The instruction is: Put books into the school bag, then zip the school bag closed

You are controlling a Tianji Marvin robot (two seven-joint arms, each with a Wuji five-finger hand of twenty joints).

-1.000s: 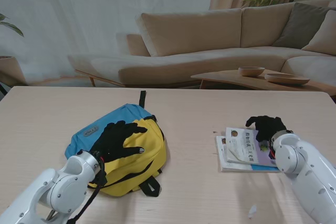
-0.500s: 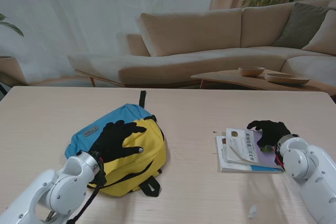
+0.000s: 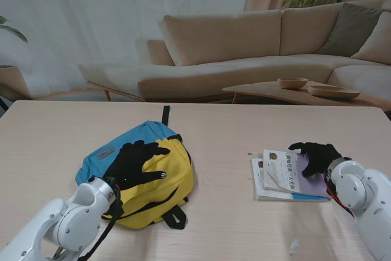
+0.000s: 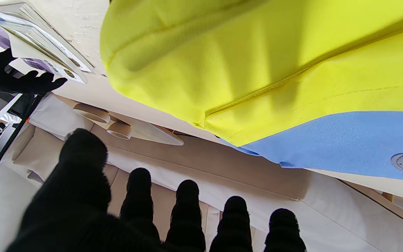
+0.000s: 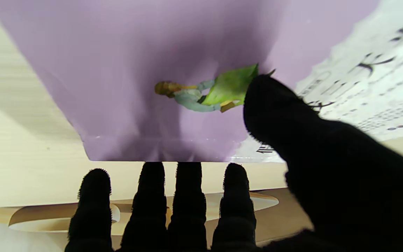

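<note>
The school bag [image 3: 143,172], yellow with a blue top panel, lies flat on the table [image 3: 220,120] toward 8 o'clock of the stand view, and appears closed; no open zip is visible. The left hand [image 3: 135,162] is spread over it with fingers apart and holds nothing; whether the palm presses the fabric cannot be told. The books [image 3: 282,175], a small stack with a purple-covered one on top, lie at about 4 o'clock, well apart from the bag. The right hand [image 3: 317,156] hovers at the stack's right edge, fingers loosely curled, thumb [image 5: 271,101] close over the purple cover, gripping nothing. Judgement: the books are thin, stiff along the spine but flexible in the covers, glossy and likely to slide on one another; hold is best taken at the free right edge, thumb on top, fingers underneath. The bag is soft and will collapse, needing its mouth held open.
</note>
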